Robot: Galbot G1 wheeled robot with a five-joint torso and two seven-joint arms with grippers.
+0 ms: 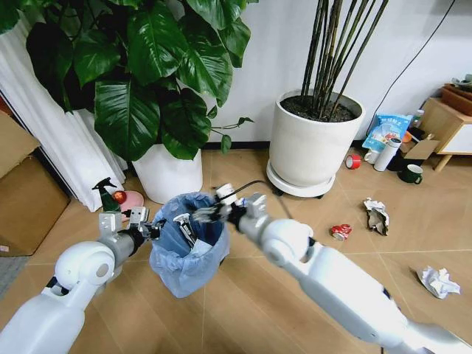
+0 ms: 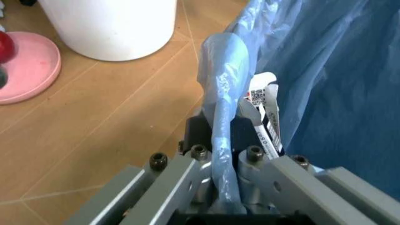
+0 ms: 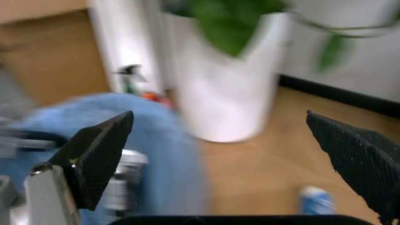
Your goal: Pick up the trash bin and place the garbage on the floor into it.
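Blue bag, head view: my left claw (image 1: 156, 230) holds the trash bin (image 1: 189, 243) off the floor; my right claw (image 1: 209, 214) is over it; red can (image 1: 341, 232) and paper wads (image 1: 438, 281) wait on the floor.
Left wrist view: fingers (image 2: 198, 161) clenched on the bin rim.
Right wrist view: claw released, spread wide, nothing between.
Progress: bin lifted, litter partly left.

Probably office corner: wood-look floor (image 1: 295, 221), big potted plants (image 1: 166, 88), cardboard boxes (image 1: 22, 184).

trash bin (image 1: 188, 251) before plant pot (image 1: 168, 174), can (image 1: 341, 231) right
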